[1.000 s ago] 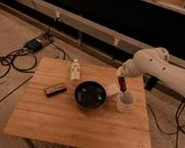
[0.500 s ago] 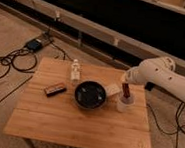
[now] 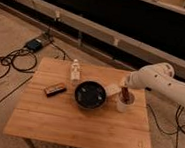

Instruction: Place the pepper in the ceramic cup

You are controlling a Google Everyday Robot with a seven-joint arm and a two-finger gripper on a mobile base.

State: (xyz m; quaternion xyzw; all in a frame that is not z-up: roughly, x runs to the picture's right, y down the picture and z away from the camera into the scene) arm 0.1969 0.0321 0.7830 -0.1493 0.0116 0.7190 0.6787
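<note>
The white ceramic cup [image 3: 123, 106] stands on the wooden table [image 3: 75, 124], right of the middle. My gripper [image 3: 124, 90] reaches in from the right on a white arm and is directly above the cup. It is opening to let go of the reddish-brown pepper [image 3: 126, 97], which has its lower end inside the cup's mouth.
A wide black bowl [image 3: 90, 95] sits just left of the cup. A small clear bottle [image 3: 75, 69] stands behind it, and a flat dark bar [image 3: 55, 90] lies to the left. Cables [image 3: 6, 63] and a power box [image 3: 36, 44] lie on the floor at left.
My gripper has moved a little right and down with the pepper, staying over the cup, so the pepper's tip now dips into the cup.
</note>
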